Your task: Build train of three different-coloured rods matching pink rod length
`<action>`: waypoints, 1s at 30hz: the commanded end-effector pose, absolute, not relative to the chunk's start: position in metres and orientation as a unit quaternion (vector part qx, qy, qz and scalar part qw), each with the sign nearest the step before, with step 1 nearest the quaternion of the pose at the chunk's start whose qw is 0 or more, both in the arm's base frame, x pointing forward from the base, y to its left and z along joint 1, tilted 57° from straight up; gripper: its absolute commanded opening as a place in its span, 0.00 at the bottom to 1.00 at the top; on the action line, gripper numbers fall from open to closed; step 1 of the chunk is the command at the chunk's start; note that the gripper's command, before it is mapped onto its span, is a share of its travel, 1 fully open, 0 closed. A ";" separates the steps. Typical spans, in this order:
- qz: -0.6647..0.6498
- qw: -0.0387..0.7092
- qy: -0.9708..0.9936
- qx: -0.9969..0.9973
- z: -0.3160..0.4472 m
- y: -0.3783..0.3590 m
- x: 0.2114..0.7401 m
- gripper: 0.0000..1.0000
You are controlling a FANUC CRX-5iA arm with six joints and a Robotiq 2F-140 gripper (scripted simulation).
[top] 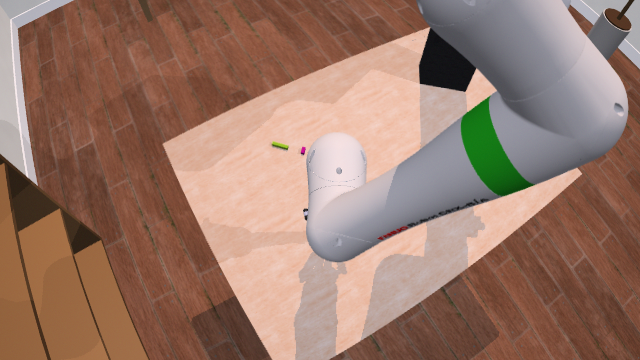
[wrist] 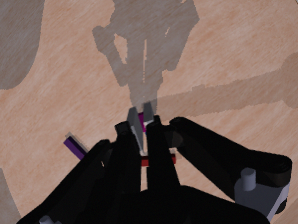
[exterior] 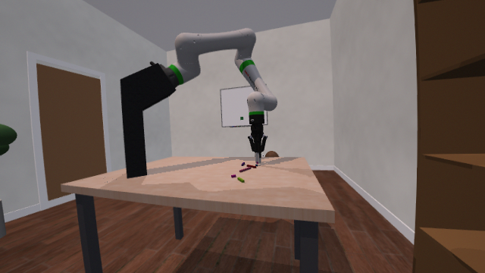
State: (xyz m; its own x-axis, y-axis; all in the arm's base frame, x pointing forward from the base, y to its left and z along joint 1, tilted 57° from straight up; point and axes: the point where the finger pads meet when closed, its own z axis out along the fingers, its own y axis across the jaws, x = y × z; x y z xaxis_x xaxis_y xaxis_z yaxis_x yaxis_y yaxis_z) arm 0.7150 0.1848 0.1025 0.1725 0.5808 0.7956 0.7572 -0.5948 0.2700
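Observation:
My gripper (exterior: 258,162) (wrist: 143,116) is shut on a small magenta-coloured rod (wrist: 141,120) and holds it just above the table (exterior: 197,193), near the middle. In the wrist view a red rod (wrist: 173,156) lies right under my fingers and a purple rod (wrist: 75,147) lies to the left. In the exterior view the red rod (exterior: 251,166), the purple rod (exterior: 242,164) and a longer dark pink rod (exterior: 245,169) lie close to my fingertips. A lime rod (top: 280,145) (exterior: 240,180) and a short magenta rod (top: 303,150) (exterior: 233,176) lie apart, nearer the front. In the top view the arm hides my fingers.
The black robot pedestal (exterior: 134,125) stands on the table's left, toward the front. The table's far edge is well behind my gripper. A wooden shelf (exterior: 451,136) stands at the right, away from the table.

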 end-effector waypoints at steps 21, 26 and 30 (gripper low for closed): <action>-0.469 0.094 -0.440 -0.760 0.100 0.187 0.718 0.03; -0.469 0.094 -0.440 -0.760 0.097 0.190 0.721 0.03; -0.469 0.094 -0.440 -0.760 0.096 0.191 0.722 0.03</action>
